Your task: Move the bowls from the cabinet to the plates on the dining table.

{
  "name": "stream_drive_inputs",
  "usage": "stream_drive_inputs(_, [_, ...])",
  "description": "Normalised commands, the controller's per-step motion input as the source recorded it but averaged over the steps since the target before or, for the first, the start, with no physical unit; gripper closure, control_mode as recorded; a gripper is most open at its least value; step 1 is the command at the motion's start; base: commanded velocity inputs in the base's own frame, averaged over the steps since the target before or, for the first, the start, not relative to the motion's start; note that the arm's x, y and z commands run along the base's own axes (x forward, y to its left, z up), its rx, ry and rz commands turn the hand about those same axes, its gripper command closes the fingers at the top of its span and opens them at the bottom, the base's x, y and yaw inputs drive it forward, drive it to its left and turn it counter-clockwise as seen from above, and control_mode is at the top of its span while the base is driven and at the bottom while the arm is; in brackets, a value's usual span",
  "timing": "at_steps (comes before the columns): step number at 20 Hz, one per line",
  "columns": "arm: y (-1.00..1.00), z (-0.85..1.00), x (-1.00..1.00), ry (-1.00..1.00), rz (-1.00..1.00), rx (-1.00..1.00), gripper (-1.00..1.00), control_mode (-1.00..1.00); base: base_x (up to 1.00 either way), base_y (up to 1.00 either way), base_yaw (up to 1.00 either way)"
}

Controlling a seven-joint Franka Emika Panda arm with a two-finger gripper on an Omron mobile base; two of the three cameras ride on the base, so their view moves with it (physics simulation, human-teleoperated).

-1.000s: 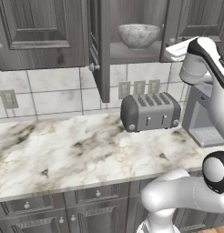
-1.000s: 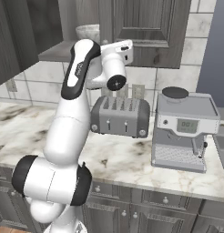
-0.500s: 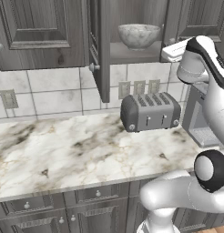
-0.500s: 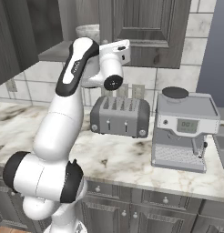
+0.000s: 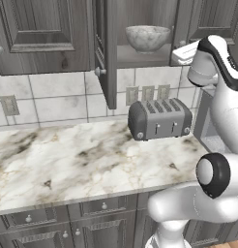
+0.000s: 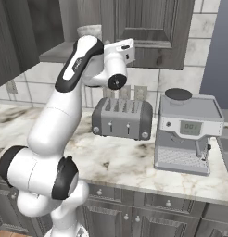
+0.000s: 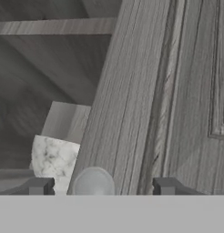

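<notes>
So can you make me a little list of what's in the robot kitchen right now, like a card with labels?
bowl: one marbled grey-white bowl upright on the shelf inside the cabinet
cabinet door: left door swung open; right door looks shut
gripper: gripper up at the cabinet, its tips apart on either side of the round knob, holding nothing
toaster: grey toaster on the marble counter, below the bowl
coffee machine: silver coffee machine on the counter beside the toaster

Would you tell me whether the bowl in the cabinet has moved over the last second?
No. The bowl sits at the same spot on the cabinet shelf, above the toaster.
</notes>
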Motion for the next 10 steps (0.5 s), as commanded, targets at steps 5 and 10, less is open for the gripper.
stream_drive_inputs(5, [0.0, 0.0, 0.18, 0.0, 0.0, -0.02, -1.0, -1.0, 0.0, 0.0, 0.0])
stream_drive_inputs(10, [0.04, 0.0, 0.0, 0.0, 0.0, 0.0, -1.0, -1.0, 0.0, 0.0, 0.0])
